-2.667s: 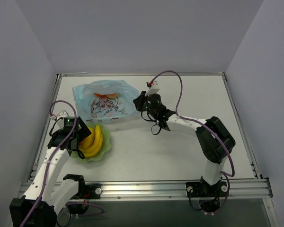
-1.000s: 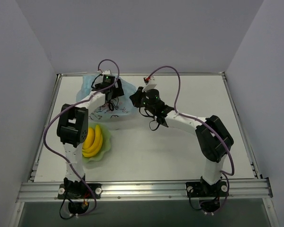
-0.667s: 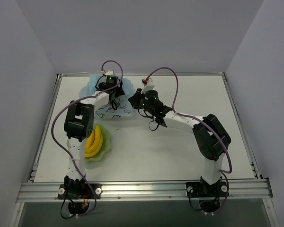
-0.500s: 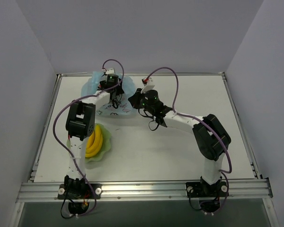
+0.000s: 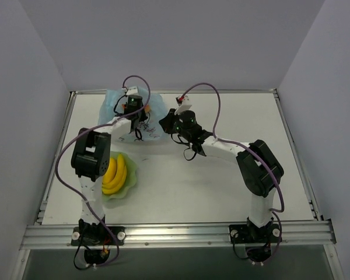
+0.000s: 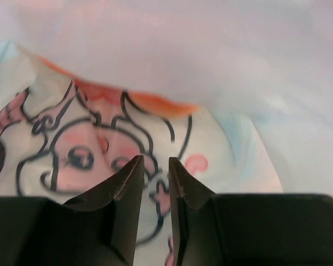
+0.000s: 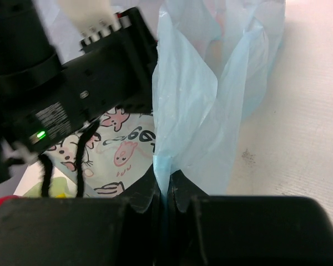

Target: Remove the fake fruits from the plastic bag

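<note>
Little of what lies inside the plastic bag (image 5: 116, 103) can be made out. In the left wrist view, thin crinkly film printed with dark-outlined cartoon figures fills the frame, and only an orange smear (image 6: 155, 104) shows through it, too blurred to name. The left fingers (image 6: 127, 188) stand a narrow slit apart right against the film; I cannot tell whether they pinch it. From above, the left arm (image 5: 93, 154) covers much of the bag, which lies at the back of the pale surface (image 5: 221, 186), left of centre. The right fingers (image 7: 146, 195) are closed on a raised fold of the translucent light-blue plastic. Near the left arm, a smooth yellow banana bunch (image 5: 115, 173) rests in a wavy-edged pale green bowl (image 5: 130, 181), apart from the bag.
</note>
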Robot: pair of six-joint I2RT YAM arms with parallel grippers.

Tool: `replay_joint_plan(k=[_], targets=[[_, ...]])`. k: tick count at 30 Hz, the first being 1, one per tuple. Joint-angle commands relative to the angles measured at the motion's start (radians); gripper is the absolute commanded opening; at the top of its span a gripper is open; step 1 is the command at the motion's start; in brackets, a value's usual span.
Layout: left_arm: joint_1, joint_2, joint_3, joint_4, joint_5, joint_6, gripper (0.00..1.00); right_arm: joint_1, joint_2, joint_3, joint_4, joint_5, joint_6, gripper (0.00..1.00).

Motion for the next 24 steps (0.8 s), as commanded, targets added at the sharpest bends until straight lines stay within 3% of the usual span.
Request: replay_joint_plan(k=[1,4,6,7,8,13,16,22,24], targets=[[-0.031,-0.192,-0.081,0.091,0.009,-0.032,0.23,-0.009,0.007,0.041,0.053,0.023,0.018,0.0],[-0.037,-0.222,-0.068,0.024,-0.048,-0.043,0.32,-0.007,-0.005,0.015,0.075,0.017,0.042,0.0],[-0.034,-0.19,-0.034,-0.028,-0.073,-0.023,0.51,-0.005,-0.024,0.0,0.082,0.014,0.05,0.0],[-0.034,-0.173,-0.013,-0.045,-0.074,-0.017,0.7,-0.005,-0.03,-0.008,0.079,0.014,0.048,0.0],[-0.033,-0.132,0.035,-0.077,-0.071,-0.009,0.73,-0.005,-0.04,-0.009,0.076,0.011,0.048,0.0],[-0.025,-0.009,0.188,-0.18,-0.065,0.013,0.81,-0.007,-0.071,-0.015,0.06,-0.029,0.045,0.0],[-0.019,0.044,0.25,-0.167,-0.06,0.031,0.83,-0.012,-0.077,-0.011,0.054,-0.037,0.042,0.0],[-0.01,0.14,0.382,-0.136,-0.065,0.097,0.97,-0.016,-0.047,0.017,0.042,-0.087,0.036,0.0],[-0.004,0.166,0.403,-0.122,-0.065,0.111,0.97,-0.016,-0.037,0.026,0.039,-0.101,0.036,0.0]])
